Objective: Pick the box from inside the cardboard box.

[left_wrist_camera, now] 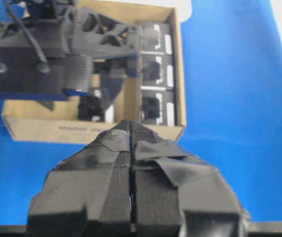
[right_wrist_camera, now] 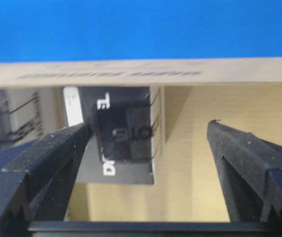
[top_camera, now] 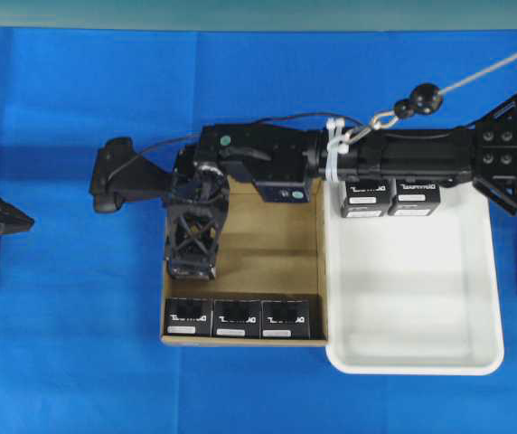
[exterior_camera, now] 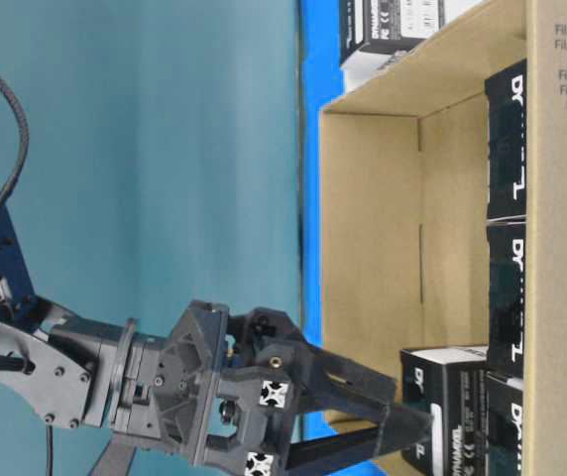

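Now we see our right gripper (right_wrist_camera: 146, 163) down inside the cardboard box (top_camera: 267, 262), with its two fingers spread wide and nothing held between them. One black box (right_wrist_camera: 123, 136) sits just ahead of the fingers, closer to the left finger (right_wrist_camera: 47, 158) and not in the middle of the gap. It stands near the brown wall that runs across in front of the hand. Past the right finger (right_wrist_camera: 249, 163) we see bare tan floor, so there is open room on that side.

From above, three more black boxes (top_camera: 237, 318) sit in a tidy row along the carton's near edge, close to the gripper. A white plastic tray (top_camera: 412, 357) touches the carton's side and has two black boxes (top_camera: 391, 196) at its far end.

The carton is rough brown card with low walls. The black box is blocky with sharp corners, white letters and a white strip. Its letters run sideways in the wrist view.

Our left gripper (left_wrist_camera: 131, 163) hangs outside the carton, its taped fingers pressed together, holding nothing.
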### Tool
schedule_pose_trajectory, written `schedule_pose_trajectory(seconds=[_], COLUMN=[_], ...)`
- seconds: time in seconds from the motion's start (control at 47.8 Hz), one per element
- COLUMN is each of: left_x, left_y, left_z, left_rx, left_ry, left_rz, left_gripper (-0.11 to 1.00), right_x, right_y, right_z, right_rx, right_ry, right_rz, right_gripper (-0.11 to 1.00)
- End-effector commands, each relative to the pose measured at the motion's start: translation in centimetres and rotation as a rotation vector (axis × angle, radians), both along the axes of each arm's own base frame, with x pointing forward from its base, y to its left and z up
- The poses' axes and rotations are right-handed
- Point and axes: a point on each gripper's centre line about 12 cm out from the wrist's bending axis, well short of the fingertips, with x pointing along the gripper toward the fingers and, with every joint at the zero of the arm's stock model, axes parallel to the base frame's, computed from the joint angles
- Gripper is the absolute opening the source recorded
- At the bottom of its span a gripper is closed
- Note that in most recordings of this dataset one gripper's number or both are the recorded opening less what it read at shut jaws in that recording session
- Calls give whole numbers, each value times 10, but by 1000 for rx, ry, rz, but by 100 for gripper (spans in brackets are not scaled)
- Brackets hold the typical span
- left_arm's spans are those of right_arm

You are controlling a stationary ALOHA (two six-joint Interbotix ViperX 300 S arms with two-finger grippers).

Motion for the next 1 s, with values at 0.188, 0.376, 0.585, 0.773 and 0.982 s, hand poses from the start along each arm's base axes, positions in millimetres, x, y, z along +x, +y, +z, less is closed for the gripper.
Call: schedule_pose_trajectory(seconds=[0.188,0.376,0.585,0.773,0.982], left_x=[2,3,3,3,2], left_y=[0,0,0,0,0], left_z=[6,7,7,7,8], left_rx=[0,-2,-2,-2,-4], left_ry=[-17,-29,-31,-31,-37], left_rz=[2,2,2,2,3], left_gripper=[-7,-7,-7,-7,-7], right_x=[2,4,6,6,0], right_y=[-16,-17,-13,-6,-3], right_z=[-2,-1,1,25,89], right_rx=[-35,-37,-35,-29,-27], right_ry=[-12,-20,-25,-29,-44], right_rz=[14,16,22,36,63], right_gripper=[95,95,95,95,95])
